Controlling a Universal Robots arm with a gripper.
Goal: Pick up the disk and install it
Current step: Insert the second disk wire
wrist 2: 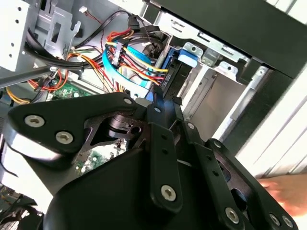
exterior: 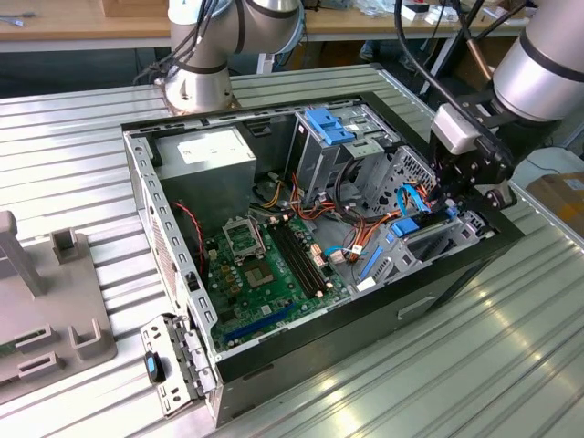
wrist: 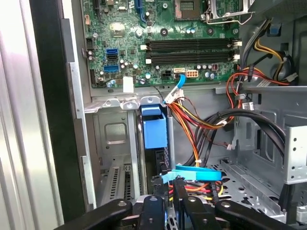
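The disk (exterior: 427,239), a dark slab with blue side rails, stands on edge in the bay at the corner of the open computer case (exterior: 456,274) on the exterior view's right. My gripper (exterior: 449,203) reaches down into that corner and is shut on the disk's far end. In the first wrist view the black fingers (wrist: 153,206) close in on either side of the thin dark disk (wrist: 161,160) below its blue end piece. In the second wrist view my gripper (wrist 2: 165,103) meets the disk (wrist 2: 176,79) beside a blue rail.
Orange, red and blue cables (exterior: 365,237) run close beside the bay. The green motherboard (exterior: 265,265) fills the case floor. Further back are the grey power supply (exterior: 205,155) and a metal cage with a blue latch (exterior: 333,137). A grey fixture (exterior: 46,310) lies on the ribbed table.
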